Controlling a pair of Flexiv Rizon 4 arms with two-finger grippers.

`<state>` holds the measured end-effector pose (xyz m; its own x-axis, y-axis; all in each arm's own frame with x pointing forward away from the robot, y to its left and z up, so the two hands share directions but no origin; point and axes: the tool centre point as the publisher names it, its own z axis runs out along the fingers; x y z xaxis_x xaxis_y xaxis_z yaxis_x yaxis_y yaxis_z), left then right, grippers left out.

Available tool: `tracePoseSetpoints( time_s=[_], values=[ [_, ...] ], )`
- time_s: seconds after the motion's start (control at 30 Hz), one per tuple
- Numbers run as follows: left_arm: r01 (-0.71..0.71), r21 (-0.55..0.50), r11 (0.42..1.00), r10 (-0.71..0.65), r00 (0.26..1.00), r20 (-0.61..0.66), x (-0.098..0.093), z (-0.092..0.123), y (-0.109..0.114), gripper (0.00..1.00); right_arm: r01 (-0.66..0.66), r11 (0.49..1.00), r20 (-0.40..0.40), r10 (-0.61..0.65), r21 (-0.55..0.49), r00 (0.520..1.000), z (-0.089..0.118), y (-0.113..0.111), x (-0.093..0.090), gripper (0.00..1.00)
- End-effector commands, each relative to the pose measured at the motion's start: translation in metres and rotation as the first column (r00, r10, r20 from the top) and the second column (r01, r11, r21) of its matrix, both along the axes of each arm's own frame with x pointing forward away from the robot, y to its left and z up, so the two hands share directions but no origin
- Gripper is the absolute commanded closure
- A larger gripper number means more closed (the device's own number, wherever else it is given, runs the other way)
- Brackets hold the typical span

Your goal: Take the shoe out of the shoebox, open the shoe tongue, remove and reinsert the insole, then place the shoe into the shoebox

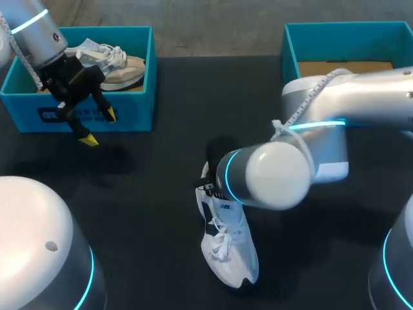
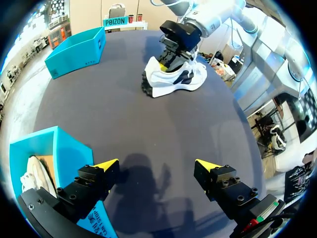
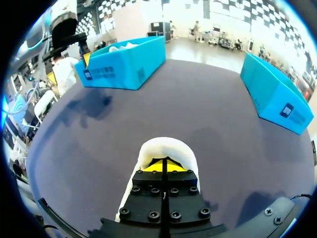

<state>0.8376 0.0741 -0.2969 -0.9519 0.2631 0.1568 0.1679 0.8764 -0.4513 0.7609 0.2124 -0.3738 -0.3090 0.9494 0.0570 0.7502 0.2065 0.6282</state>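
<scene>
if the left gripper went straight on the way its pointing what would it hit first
Most likely the bare table, just beside the blue shoebox. The left gripper is open with nothing between its fingers; the white shoe lies far off.

Bare black table (image 1: 142, 194) lies open between the left shoebox (image 1: 132, 113) and the white sneaker (image 1: 229, 255) at centre. The right arm (image 1: 322, 129) overhangs the sneaker's heel, barring the side toward the right shoebox (image 1: 290, 51).

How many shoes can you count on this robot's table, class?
2. One white shoe lies on the table under the right arm; a second shoe sits in the left shoebox. The right shoebox is partly hidden, so another could be inside.
</scene>
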Motion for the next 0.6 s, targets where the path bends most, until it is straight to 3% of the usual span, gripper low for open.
tracePoseSetpoints(
  time_s=[0.03, 0.3, 0.6],
  values=[
    [0.001, -0.001, 1.0, -0.001, 1.0, 0.0, 0.0, -0.001, 0.001, 0.0, -0.007, 1.0, 0.011, 0.007, 0.016, 1.0, -0.013, 0.002, 0.007, 1.0],
    [0.001, -0.001, 1.0, -0.001, 1.0, 0.0, 0.0, -0.001, 0.001, 0.0, -0.017, 1.0, -0.038, 0.017, -0.014, 0.999, -0.028, 0.009, 0.012, 1.0],
    [0.001, -0.001, 1.0, -0.001, 1.0, 0.0, 0.0, -0.001, 0.001, 0.0, 0.023, 0.997, -0.195, -0.038, -0.08, 0.98, -0.046, 0.01, 0.008, 1.0]
  ],
)
